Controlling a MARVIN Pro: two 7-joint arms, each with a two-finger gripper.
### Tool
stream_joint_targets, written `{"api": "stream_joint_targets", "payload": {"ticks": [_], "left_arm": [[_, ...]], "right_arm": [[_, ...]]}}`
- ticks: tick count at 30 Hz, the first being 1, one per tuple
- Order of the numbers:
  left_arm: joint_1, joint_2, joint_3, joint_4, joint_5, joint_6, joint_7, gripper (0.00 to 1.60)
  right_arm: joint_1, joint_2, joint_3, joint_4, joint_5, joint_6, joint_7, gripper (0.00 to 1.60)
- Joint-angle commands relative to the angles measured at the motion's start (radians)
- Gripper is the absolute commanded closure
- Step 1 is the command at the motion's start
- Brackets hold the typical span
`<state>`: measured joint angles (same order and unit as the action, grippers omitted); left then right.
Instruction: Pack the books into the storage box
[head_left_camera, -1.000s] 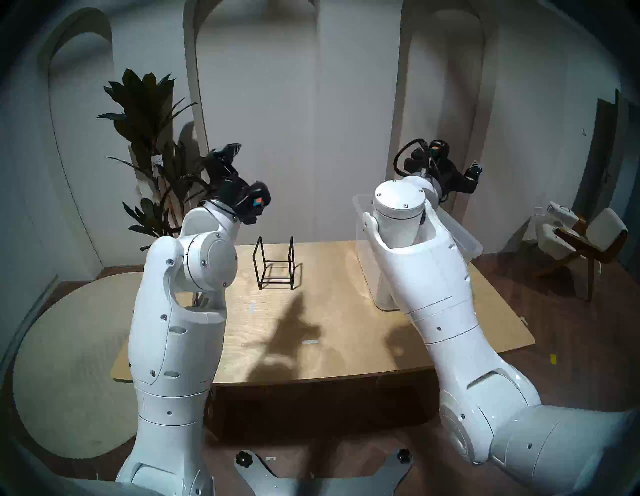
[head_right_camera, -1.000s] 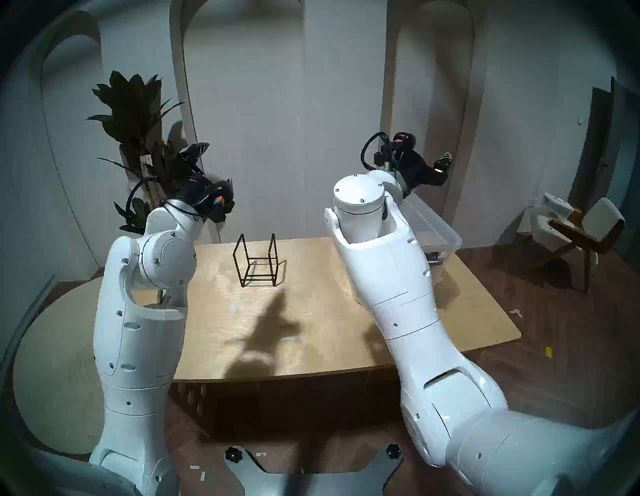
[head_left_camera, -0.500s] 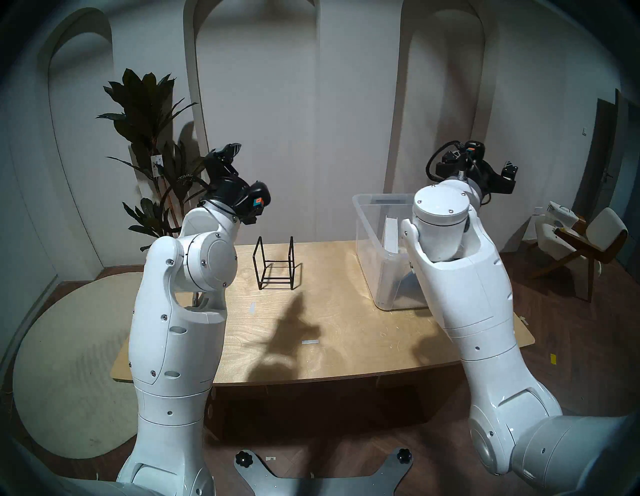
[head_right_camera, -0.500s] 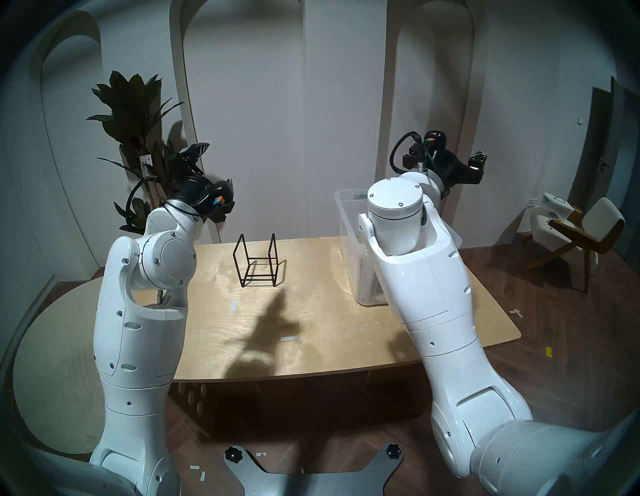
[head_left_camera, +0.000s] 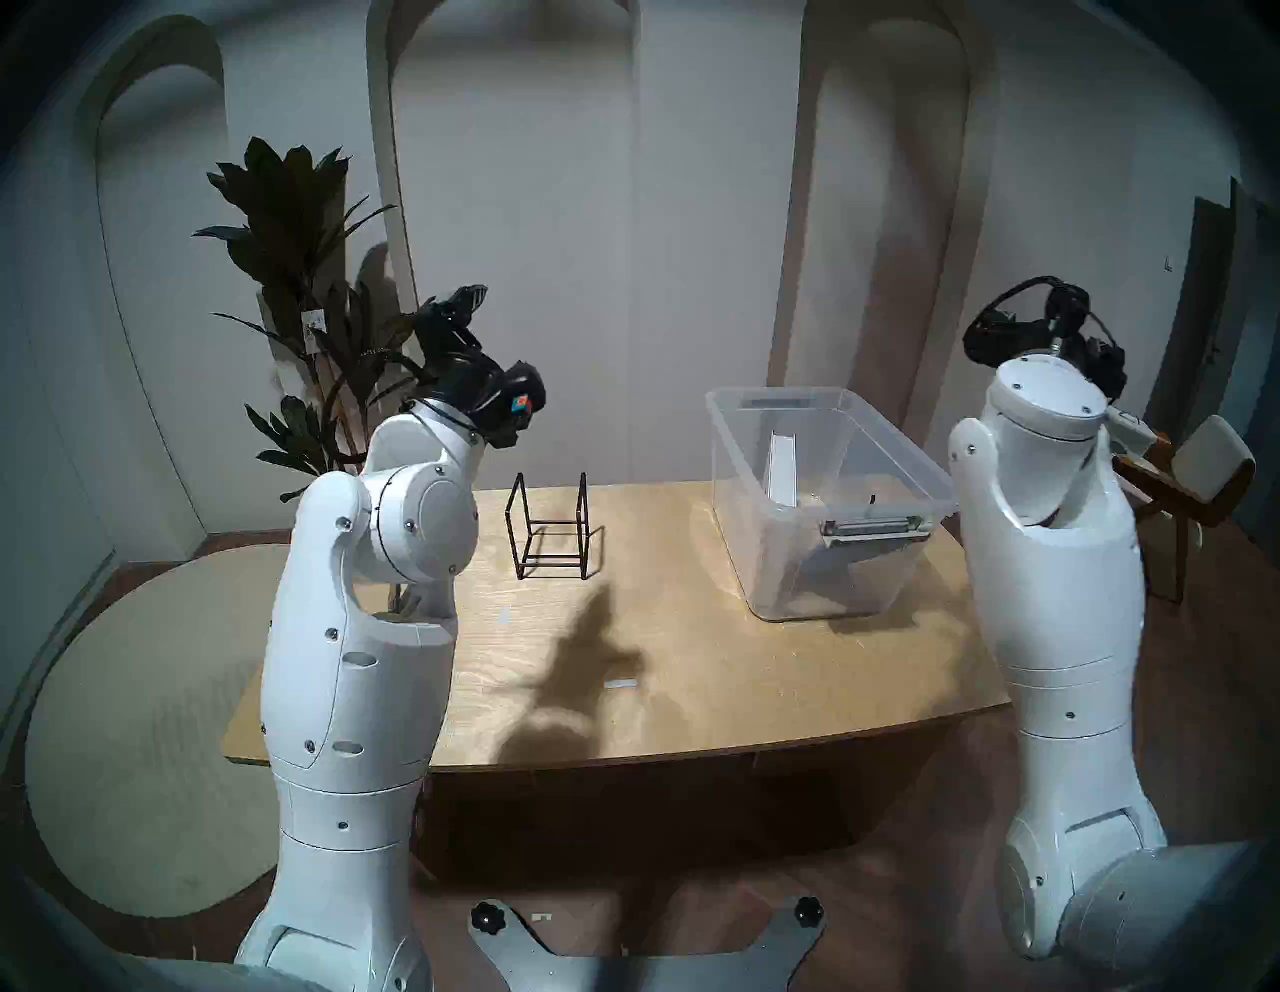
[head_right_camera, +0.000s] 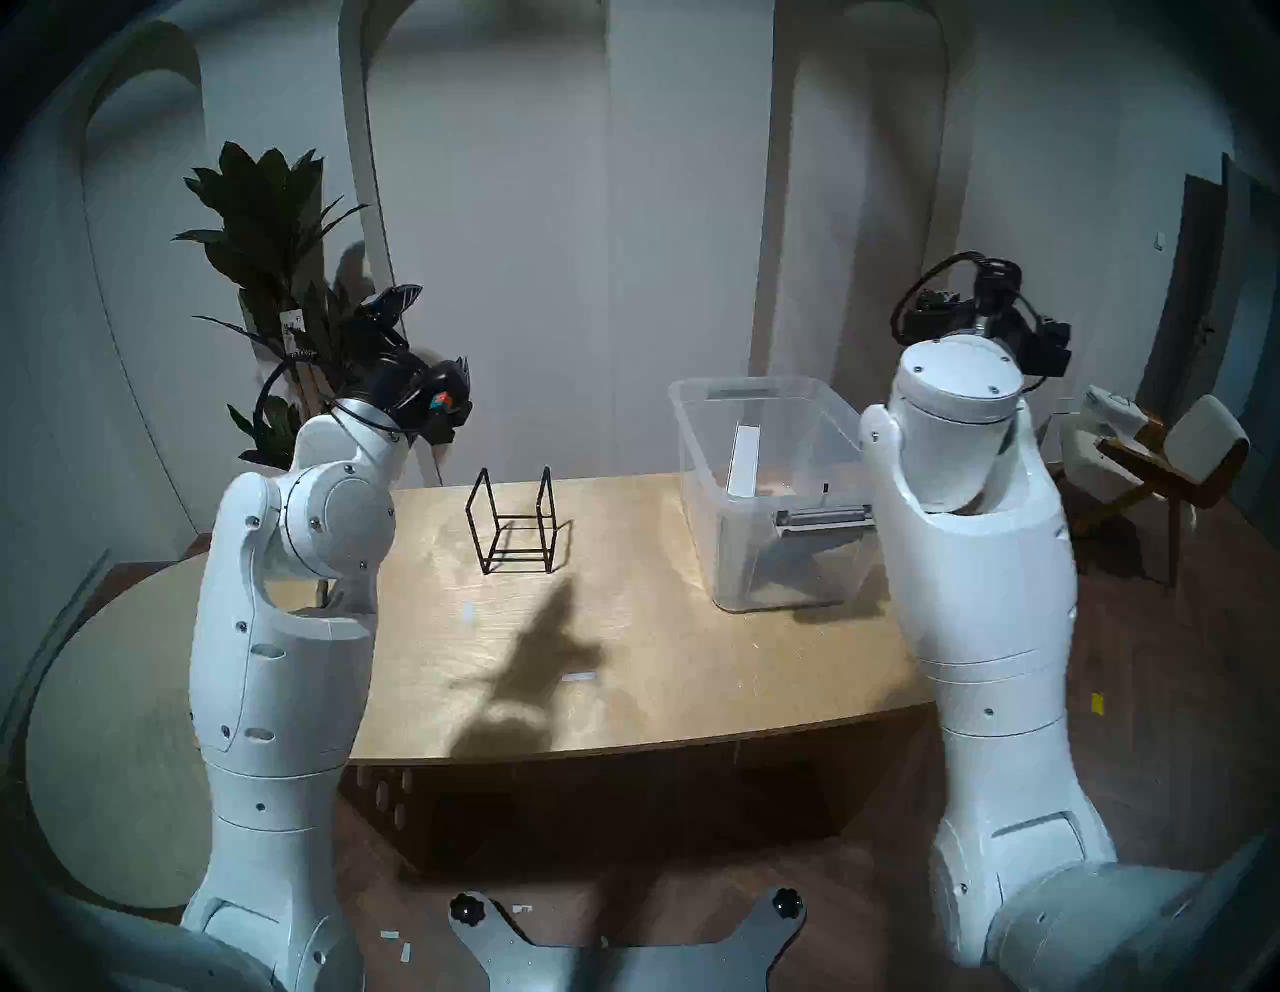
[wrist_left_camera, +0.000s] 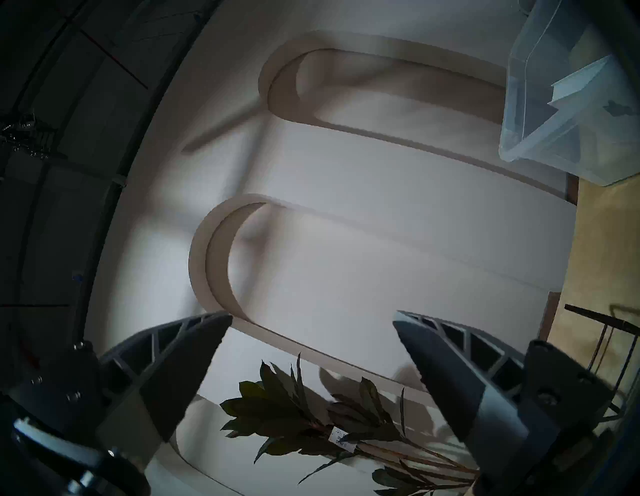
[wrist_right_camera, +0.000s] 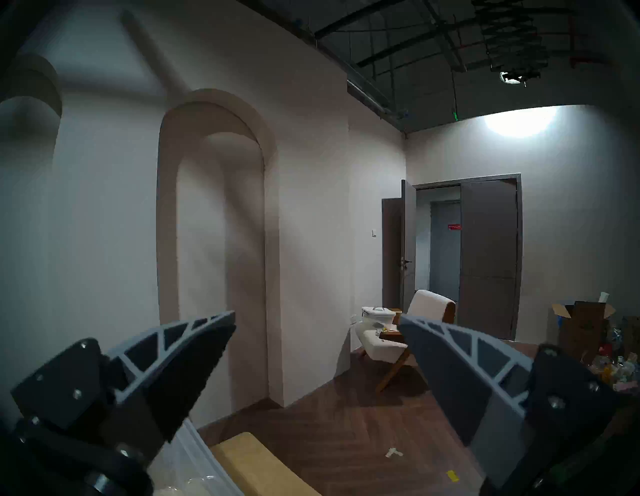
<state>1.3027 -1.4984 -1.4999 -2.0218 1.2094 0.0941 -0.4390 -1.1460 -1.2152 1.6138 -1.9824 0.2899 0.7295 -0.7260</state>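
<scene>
Grey-fingered, both pincers are spread and empty: the right gripper (wrist_right_camera: 317, 320) is raised just right of the storage box (head_left_camera: 734, 443), the nearer arm; the white book (head_left_camera: 783, 465) leans inside it, long axis running near-to-far.
</scene>
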Motion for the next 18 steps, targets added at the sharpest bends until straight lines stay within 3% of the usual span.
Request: {"api": "stream_joint_targets", "payload": {"ticks": [1, 5, 9, 18], "left_arm": [[-0.038, -0.010, 0.022, -0.007, 0.011, 0.001, 0.006, 0.00], [-0.044, -0.014, 0.027, -0.002, 0.022, 0.006, 0.008, 0.00], [-0.047, -0.017, 0.029, 0.000, 0.030, 0.010, 0.008, 0.00], [-0.050, -0.019, 0.033, 0.001, 0.039, 0.020, 0.008, 0.00]], "right_arm": [[-0.055, 0.111, 0.109, -0.053, 0.099, 0.082, 0.115, 0.00], [-0.065, 0.169, 0.110, -0.029, 0.199, 0.132, 0.202, 0.00], [-0.059, 0.201, 0.102, 0.032, 0.254, 0.114, 0.260, 0.00], [-0.110, 0.293, 0.084, 0.055, 0.269, 0.019, 0.441, 0.00]]}}
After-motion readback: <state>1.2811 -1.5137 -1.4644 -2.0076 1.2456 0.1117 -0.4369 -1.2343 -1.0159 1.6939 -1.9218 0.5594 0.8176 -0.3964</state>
